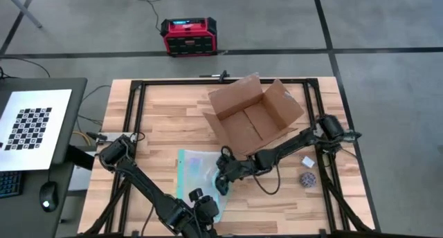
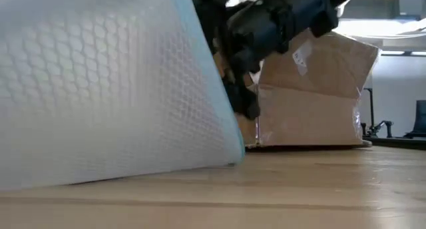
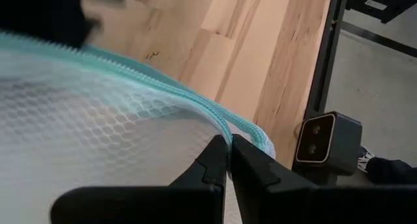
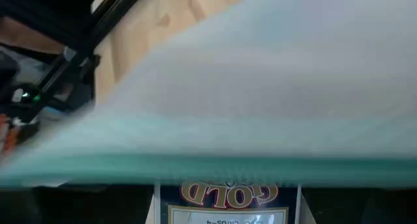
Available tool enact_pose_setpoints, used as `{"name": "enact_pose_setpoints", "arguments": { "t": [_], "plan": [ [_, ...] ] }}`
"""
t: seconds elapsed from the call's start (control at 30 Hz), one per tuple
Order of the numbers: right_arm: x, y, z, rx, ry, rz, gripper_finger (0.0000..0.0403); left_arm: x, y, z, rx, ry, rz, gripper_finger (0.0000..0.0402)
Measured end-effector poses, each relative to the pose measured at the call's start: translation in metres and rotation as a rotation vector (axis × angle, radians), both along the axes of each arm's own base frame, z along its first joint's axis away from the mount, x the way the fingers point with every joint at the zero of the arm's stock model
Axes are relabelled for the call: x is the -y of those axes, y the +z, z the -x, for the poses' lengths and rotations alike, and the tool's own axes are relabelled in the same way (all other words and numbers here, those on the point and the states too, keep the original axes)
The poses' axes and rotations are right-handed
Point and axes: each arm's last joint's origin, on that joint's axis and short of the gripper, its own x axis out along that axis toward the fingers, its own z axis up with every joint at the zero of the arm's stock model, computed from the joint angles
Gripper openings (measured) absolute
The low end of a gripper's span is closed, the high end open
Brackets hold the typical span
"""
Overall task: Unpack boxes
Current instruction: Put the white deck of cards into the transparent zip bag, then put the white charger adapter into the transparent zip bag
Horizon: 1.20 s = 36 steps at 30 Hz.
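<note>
Left gripper (image 3: 228, 160): fingers closed tight on the teal-edged seam of the clear plastic pouch (image 1: 197, 170), at the table's near edge; the pouch corner is pinched between them, as the left wrist view shows.
Right gripper (image 1: 225, 176): fingers set wide apart, at the pouch's far-right edge. The right wrist view shows the teal edge directly ahead and a label reading "GOLD" (image 4: 228, 196) low in the frame; whether the fingers hold that item or merely straddle the pouch mouth cannot be told.
Pouch: lies on the wooden table (image 1: 159, 120) between the two grippers, raised on one side in the low view. Bubble-lined film; contents not resolved.
Cardboard box (image 1: 252, 117): stands open just beyond the right gripper, toward the far side of the table, all four flaps spread. Its visible floor appears bare. The right arm passes close by its near-right corner; no contact can be confirmed.
Small items: a white piece (image 1: 308, 162) and a dark round piece (image 1: 308, 178) lie on the table to the right of the right arm, apart from the box.
Progress, judged: box opened and apparently emptied; the pouch is out.
Remaining, judged: opening the pouch, or removing what it contains, with the left gripper anchoring it.
Red and black case (image 1: 188, 36): on the floor beyond the table, not involved.
</note>
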Motion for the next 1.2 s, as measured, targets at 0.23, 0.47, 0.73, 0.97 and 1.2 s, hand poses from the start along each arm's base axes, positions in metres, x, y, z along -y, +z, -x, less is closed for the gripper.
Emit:
{"name": "enact_pose_setpoints", "arguments": {
  "t": [0.23, 0.47, 0.73, 0.97, 1.2],
  "plan": [
    [-0.008, -0.013, -0.016, -0.041, 0.126, -0.084, 0.0380, -0.002, -0.001, -0.001, -0.017, -0.008, -0.005, 0.0000],
    [-0.012, 0.020, 0.000, -0.069, 0.211, 0.007, 0.0307, -0.003, -0.001, 0.000, -0.029, -0.008, -0.017, 0.0000],
    [-0.015, 0.055, 0.060, -0.400, 0.284, 0.156, 0.0293, -0.003, -0.001, 0.000, -0.027, -0.006, -0.014, 0.0000],
    [-0.031, 0.076, 0.147, -0.830, 0.108, 0.341, 0.0293, -0.003, -0.001, 0.000, -0.027, -0.006, -0.014, 0.0000],
    [-0.013, 0.071, 0.213, -1.201, -0.087, 0.520, 0.0293, -0.003, -0.001, 0.000, -0.025, -0.005, -0.012, 0.0000]
  ]
}}
